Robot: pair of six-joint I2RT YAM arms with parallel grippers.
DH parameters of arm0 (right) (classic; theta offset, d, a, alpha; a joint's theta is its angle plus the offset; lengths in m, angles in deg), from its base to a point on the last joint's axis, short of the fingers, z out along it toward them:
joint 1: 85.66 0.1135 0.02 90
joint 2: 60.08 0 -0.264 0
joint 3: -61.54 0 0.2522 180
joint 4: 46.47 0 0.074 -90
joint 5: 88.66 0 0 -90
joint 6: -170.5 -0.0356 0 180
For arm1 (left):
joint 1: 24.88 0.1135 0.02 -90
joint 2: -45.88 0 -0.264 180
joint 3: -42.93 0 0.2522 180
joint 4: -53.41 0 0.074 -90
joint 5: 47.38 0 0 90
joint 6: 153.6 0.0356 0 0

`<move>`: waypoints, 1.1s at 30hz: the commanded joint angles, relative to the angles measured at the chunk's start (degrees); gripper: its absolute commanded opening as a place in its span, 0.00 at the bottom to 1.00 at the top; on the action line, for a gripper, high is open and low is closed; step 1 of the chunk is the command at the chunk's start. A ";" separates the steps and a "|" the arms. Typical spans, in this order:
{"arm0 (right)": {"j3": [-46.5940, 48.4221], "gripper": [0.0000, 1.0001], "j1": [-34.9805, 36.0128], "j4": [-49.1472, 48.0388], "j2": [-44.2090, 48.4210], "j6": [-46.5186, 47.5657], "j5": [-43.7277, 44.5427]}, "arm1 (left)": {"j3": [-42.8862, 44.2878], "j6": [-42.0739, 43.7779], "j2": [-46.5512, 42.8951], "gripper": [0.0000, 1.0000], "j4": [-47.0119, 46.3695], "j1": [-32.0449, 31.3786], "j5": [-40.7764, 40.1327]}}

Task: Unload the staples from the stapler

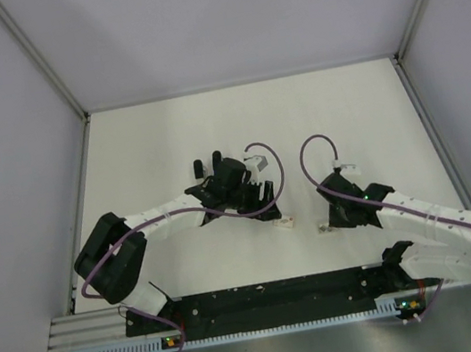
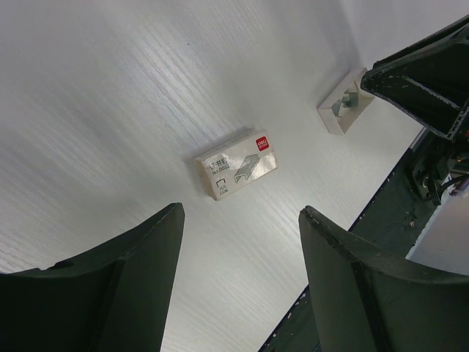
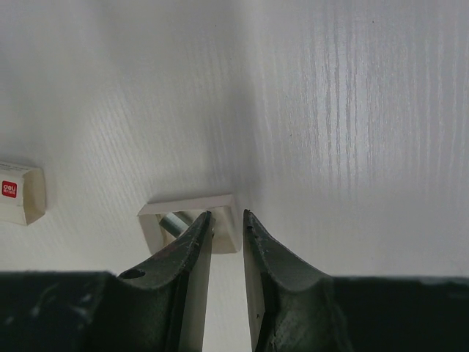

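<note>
Left gripper (image 2: 240, 213) gapes empty; right gripper (image 3: 227, 214) is closing on the staple tray's wall. A weak hold could spill the staples (image 3: 173, 221).

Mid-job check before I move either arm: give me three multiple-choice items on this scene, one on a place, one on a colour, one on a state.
1. Where does the closed staple box lie?
A. On the table ahead of the left fingers, apart from the open tray
B. Inside the open tray
C. Stacked on top of the open tray

2. What colour is the logo on that box?
A. Blue
B. Red
C. Green

3. How do the left fingers stand?
A. Shut on the box
B. Shut on the tray
C. Apart, holding nothing

Answers:
1 A: the left wrist view shows the box flat on the table beyond the fingers, with bare table between it and the tray.
2 B: a red patch sits at one corner of its top.
3 C: only table and the box beyond show between them.
</note>
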 commanded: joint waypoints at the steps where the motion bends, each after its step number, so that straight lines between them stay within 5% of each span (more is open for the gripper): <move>1: -0.62 0.24 -0.44 -2.39 -0.29 0.39 -0.27 | -0.09 -0.30 -0.19 0.70 -2.60 -0.27 0.94; 20: -1.41 0.00 -0.44 -2.39 -0.81 0.57 -0.09 | 0.87 -0.12 0.60 0.70 -2.16 -0.62 0.85; 33: 0.78 0.00 -0.44 -1.60 -1.25 1.01 0.35 | 2.54 -0.30 2.36 0.70 -2.25 -1.68 -0.82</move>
